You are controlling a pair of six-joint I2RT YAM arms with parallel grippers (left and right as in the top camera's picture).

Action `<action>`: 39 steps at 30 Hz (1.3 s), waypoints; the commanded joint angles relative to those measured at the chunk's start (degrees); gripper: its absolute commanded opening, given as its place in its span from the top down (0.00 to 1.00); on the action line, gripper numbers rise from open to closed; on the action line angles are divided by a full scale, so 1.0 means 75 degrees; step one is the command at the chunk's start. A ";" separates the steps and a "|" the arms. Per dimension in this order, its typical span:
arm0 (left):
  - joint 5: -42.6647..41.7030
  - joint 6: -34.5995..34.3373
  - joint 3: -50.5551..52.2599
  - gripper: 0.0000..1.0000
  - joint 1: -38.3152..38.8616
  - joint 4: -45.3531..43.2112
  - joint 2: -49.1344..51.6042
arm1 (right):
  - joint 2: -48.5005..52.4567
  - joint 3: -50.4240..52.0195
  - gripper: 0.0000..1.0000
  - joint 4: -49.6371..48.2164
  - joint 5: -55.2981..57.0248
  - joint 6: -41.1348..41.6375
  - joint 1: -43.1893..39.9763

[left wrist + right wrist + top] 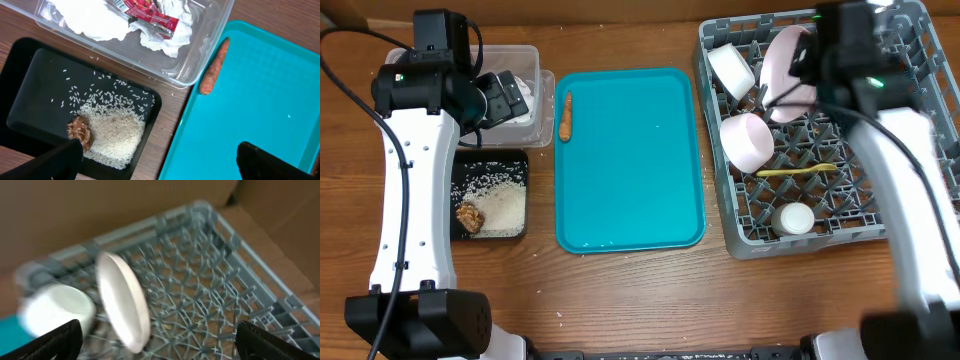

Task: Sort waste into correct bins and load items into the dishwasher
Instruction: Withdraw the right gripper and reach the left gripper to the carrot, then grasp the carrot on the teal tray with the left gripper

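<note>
The carrot stick (214, 67) lies lengthwise along the teal tray's (260, 90) left rim, just ahead of the left gripper (160, 161), which is spread and empty and far nearer than the right gripper (159, 340), seemingly also spread though blurred, beyond the tray's right side.

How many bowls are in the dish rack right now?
2. A white bowl lies in the dish rack's far left corner; a pink bowl sits just nearer, along the left side. The right arm covers part of the rack, so another could be hidden.
</note>
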State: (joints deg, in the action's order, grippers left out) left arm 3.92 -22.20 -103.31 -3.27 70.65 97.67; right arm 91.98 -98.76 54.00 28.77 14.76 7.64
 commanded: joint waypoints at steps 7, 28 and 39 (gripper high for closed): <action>-0.2570 0.1230 -0.0047 0.04 0.0370 -0.0545 0.0093 | -0.1880 -0.0254 0.00 0.0982 -0.1480 0.0420 0.0032; -0.0254 0.1241 -0.2605 0.00 0.2786 -0.1469 0.4135 | -0.2090 -0.0230 0.00 0.2789 -0.1961 0.0898 0.0032; 0.0350 0.1367 -0.2605 0.00 0.2221 -0.2066 0.5202 | -0.1903 -0.0224 0.00 0.2973 -0.2337 0.0892 0.0032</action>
State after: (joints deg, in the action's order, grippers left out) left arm 4.67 -13.08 -121.34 15.40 55.59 134.30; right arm 77.21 -100.18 76.20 11.94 21.02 7.64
